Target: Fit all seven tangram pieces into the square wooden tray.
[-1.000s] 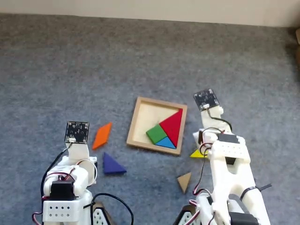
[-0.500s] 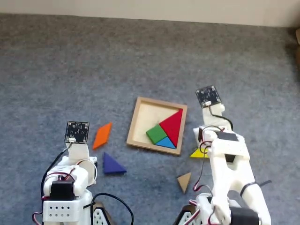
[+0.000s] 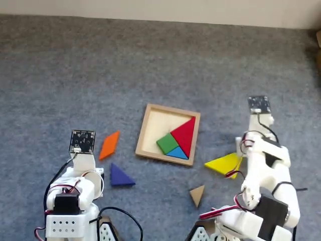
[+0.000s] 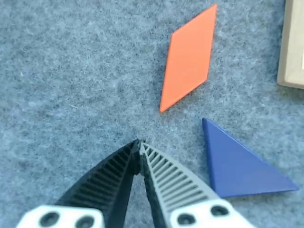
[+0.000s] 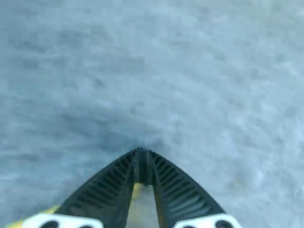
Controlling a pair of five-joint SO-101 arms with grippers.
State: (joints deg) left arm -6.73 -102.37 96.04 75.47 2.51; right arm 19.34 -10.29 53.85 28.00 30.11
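The tangram pieces are not all in. At the left, the orange parallelogram (image 3: 109, 145) and the dark blue triangle (image 3: 120, 176) lie near the left gripper (image 4: 138, 142), which is closed and empty. In the middle, the tray (image 3: 142, 129) holds three pieces. The right arm has swung to the right and its gripper (image 5: 141, 153) is closed and empty. This uncovers the yellow triangle (image 3: 224, 163), which lies crosswise with its sharp corner toward the tray.

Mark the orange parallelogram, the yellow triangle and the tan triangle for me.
orange parallelogram (image 4: 189, 58), left wrist view, centre of its top face.
yellow triangle (image 3: 224, 163), high view, middle of its visible face.
tan triangle (image 3: 197, 194), high view, centre of its face.
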